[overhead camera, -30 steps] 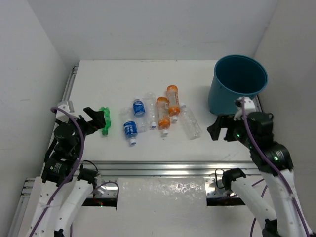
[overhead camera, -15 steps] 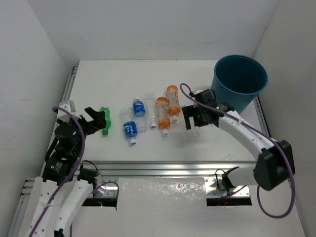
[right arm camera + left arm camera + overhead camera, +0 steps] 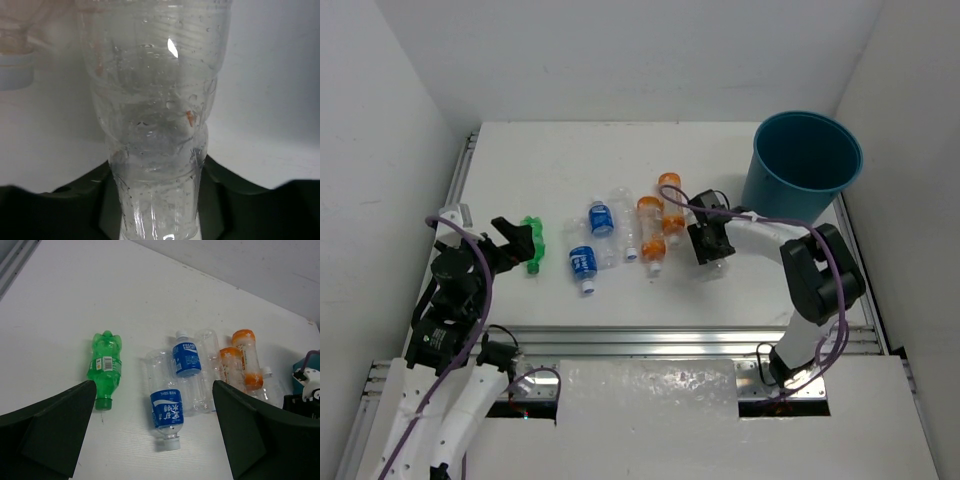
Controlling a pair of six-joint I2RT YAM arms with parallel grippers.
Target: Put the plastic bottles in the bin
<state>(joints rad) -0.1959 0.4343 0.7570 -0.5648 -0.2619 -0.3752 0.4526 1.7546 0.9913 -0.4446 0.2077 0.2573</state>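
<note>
You're in a lab robot cell.
Plain white enclosure walls point(image 3: 620, 60) box in your white table point(image 3: 570, 170), which is edged with aluminium rails point(image 3: 650, 342).

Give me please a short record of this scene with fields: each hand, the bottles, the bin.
left hand: open, beside the green bottle, holding nothing
right hand: around a plain clear bottle; grip unclear
blue-label bottles: two, lying on the table
orange bottles: two, lying next to each other
bin: upright, far right; no bottle visible inside
</note>
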